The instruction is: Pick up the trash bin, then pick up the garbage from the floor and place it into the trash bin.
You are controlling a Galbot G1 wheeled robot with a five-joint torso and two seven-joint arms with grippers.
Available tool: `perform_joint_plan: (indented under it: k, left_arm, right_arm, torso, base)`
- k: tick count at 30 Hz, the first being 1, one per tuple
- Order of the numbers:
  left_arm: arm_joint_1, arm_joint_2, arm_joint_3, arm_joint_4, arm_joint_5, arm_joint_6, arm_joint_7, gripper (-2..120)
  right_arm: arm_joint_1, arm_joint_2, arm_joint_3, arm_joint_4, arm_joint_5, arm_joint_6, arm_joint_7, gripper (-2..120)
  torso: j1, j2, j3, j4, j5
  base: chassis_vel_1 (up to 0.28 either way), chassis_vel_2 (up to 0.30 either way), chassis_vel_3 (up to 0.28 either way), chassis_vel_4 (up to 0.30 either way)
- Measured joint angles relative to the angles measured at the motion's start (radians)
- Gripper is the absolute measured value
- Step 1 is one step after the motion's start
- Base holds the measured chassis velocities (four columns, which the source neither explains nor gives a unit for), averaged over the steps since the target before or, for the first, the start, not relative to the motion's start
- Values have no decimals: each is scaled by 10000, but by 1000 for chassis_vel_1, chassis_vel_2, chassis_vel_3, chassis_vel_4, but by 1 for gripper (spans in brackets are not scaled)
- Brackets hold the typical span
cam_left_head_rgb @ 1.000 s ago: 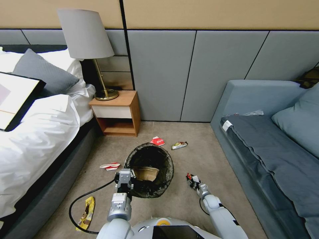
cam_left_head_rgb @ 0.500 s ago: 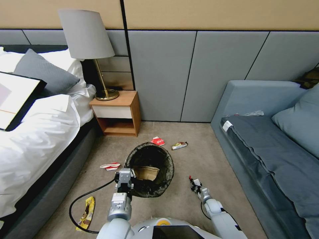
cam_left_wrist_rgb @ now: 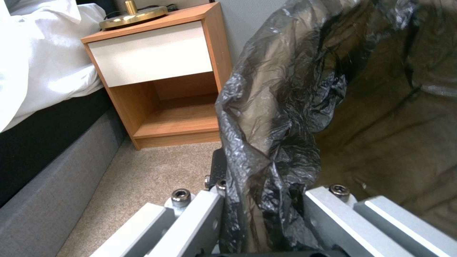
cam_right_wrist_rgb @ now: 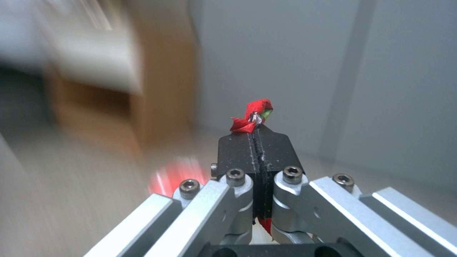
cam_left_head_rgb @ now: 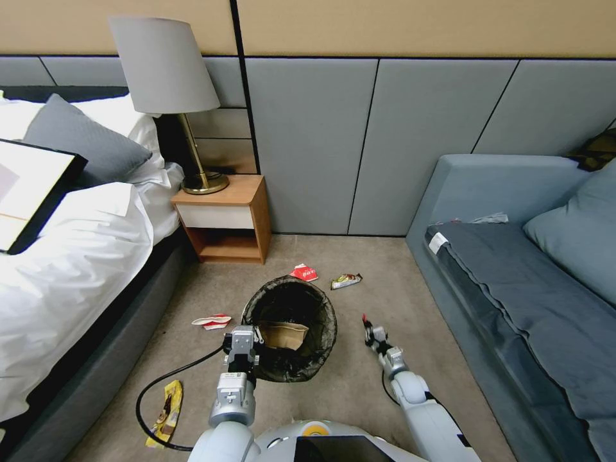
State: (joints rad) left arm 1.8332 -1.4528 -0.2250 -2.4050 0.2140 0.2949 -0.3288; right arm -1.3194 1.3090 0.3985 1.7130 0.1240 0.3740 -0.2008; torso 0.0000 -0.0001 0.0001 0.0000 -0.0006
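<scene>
Carpeted floor (cam_left_head_rgb: 385,282) between a bed (cam_left_head_rgb: 70,269) and a grey sofa (cam_left_head_rgb: 513,282) is serving as the work area, with a wooden nightstand (cam_left_head_rgb: 224,221) against the panelled wall.

Step in hand, as judged: garbage is being carried to the bin, the bin pick-up being already secured. The left gripper (cam_left_head_rgb: 242,343) is clamping the left rim of the trash bin (cam_left_head_rgb: 290,337); in the left wrist view its jaws are closed on the bin's rim through the folded black liner (cam_left_wrist_rgb: 271,142). A tan paper piece (cam_left_head_rgb: 282,333) is lying inside the bin.

The right gripper (cam_left_head_rgb: 367,324) is positioned just beside the bin's right side, apart from the rim and not above the opening. Its jaws are fully closed, pinching a small red wrapper (cam_right_wrist_rgb: 251,119), whose tip is protruding beyond the fingertips.

Next move, as judged: the right gripper needs to travel leftward until it is over the bin opening, and the jaws are to open only once the wrapper is inside the rim line.

Remaining garbage on the floor:
- a red-and-white pack (cam_left_head_rgb: 304,273) and a brown wrapper (cam_left_head_rgb: 346,280) beyond the bin;
- a crumpled red-and-white piece (cam_left_head_rgb: 213,321) to the bin's left;
- a yellow wrapper (cam_left_head_rgb: 165,410) near the bed, beside the left arm's cable.
</scene>
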Motion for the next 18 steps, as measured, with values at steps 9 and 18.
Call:
perform_joint_plan:
  k: [9,18]
  left_arm:
    - [-30,9,124,123,36,9,28,1]
    - [-67,-21,242,186,85,10,34,1]
  right_arm:
    - [-1026,-1287,-1570,3556,565,63,-903,0]
    - [-1543,-1779,-2654,2972,-115,293,-1037,0]
  torso:
    - [0,1,0,0,6]
    - [0,0,-1,-1,6]
  base:
    - [0,0,0,0]
    - [0,0,0,0]
